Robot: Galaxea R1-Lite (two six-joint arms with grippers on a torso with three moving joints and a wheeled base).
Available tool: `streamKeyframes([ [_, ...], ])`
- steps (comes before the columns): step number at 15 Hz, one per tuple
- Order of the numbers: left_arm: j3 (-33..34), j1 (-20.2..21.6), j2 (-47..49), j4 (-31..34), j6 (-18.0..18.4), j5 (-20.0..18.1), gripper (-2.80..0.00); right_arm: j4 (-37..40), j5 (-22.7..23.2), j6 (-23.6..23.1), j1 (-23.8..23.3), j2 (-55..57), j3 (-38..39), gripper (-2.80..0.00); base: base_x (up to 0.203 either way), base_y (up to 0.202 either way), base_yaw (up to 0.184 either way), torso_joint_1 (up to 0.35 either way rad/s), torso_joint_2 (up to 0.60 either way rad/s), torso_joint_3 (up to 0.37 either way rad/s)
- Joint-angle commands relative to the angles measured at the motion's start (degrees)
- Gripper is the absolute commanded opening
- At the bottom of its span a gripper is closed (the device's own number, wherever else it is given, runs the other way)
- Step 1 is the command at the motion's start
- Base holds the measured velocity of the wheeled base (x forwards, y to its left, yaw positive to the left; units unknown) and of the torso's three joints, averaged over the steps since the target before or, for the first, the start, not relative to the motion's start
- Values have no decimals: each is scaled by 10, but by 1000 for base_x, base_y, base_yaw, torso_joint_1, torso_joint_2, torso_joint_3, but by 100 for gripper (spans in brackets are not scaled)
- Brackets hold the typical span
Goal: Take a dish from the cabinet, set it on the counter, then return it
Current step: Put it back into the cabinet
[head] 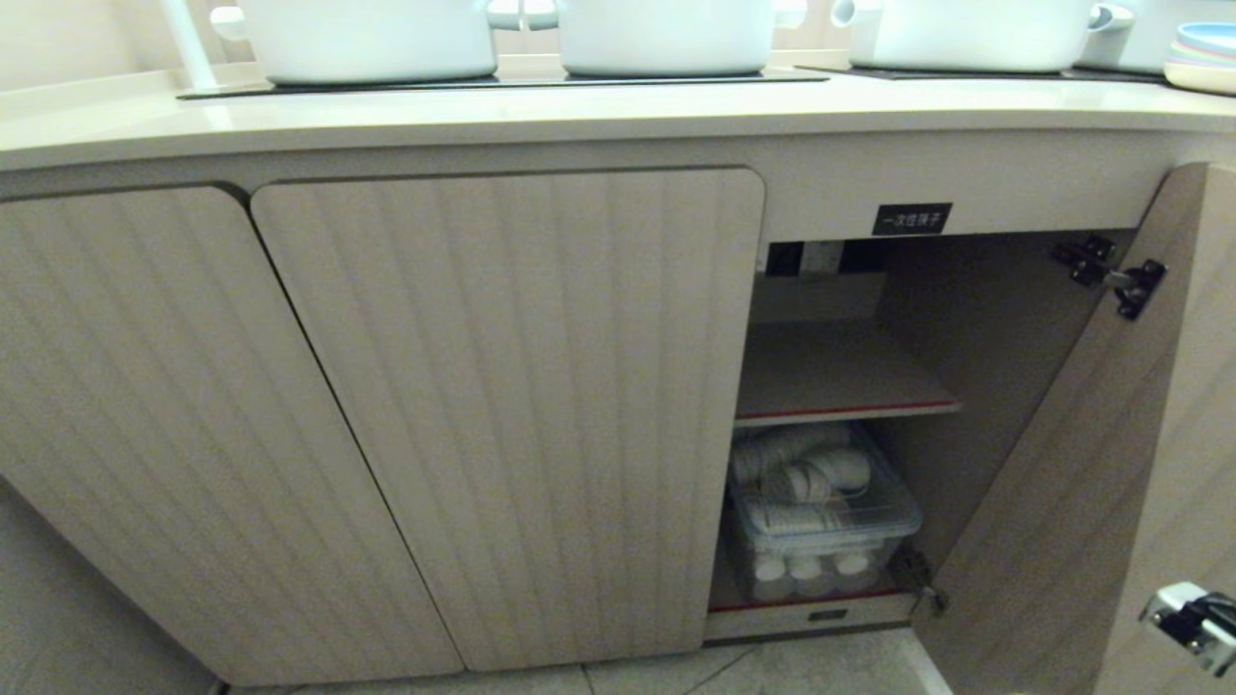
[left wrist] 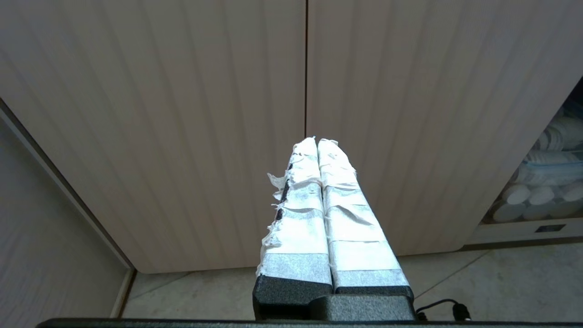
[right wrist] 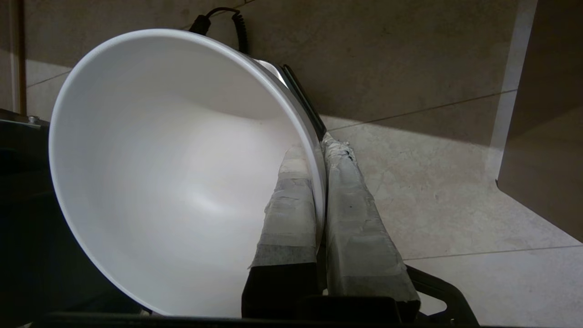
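Observation:
The dish (right wrist: 173, 173), a plain white glossy bowl, is tipped on its side above the tiled floor. My right gripper (right wrist: 319, 148) is shut on its rim, one taped finger inside the bowl and the other outside. In the head view only a part of the right arm (head: 1193, 623) shows, low at the right by the open door (head: 1091, 463) of the cabinet (head: 502, 405). The red-edged inner shelf (head: 840, 376) is bare. The counter (head: 579, 111) runs along the top. My left gripper (left wrist: 317, 141) is shut and empty, pointing at the closed fluted doors.
A clear plastic bin (head: 821, 512) of white cups and lids fills the cabinet's bottom compartment. Large white pots (head: 367, 39) stand on black cooktop panels, and pastel plates (head: 1202, 58) are stacked at the far right. The open door's edge (right wrist: 542, 136) stands well to the right of the held dish.

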Motion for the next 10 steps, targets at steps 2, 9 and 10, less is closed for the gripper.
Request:
streamKeyframes([
  [2, 0, 0, 0, 0, 0, 0, -280, 0, 1, 0, 0, 0, 0, -280, 0, 0, 0, 0, 0, 0],
  [9, 0, 0, 0, 0, 0, 0, -280, 0, 1, 0, 0, 0, -1, -280, 0, 0, 0, 0, 0, 0],
  [10, 0, 0, 0, 0, 0, 0, -280, -2, 1, 0, 0, 1, -3, -280, 0, 0, 0, 0, 0, 0],
])
